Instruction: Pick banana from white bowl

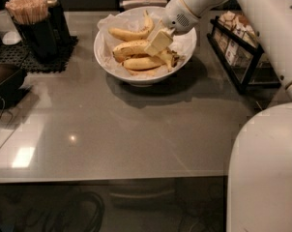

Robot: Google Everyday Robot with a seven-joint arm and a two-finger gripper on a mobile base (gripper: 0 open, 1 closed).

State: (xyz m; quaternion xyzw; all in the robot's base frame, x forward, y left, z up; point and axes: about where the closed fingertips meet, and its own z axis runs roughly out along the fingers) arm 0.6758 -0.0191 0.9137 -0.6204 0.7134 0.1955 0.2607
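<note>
The white bowl (136,79) stands at the back middle of the grey table, lined with crumpled white paper. Several yellow bananas lie in it: one curved along the back (131,33), one in the middle (129,47), one lower down (141,63). My gripper (158,41) reaches down from the upper right into the bowl. Its cream tip lies over the right end of the middle banana, touching or just above it. No banana is lifted clear of the bowl.
A black holder of wooden stir sticks (27,11) stands on a black mat (35,59) at the back left. A dark object (3,81) sits at the left edge. A black rack of packets (238,52) stands at the right. My white body (264,168) fills the lower right.
</note>
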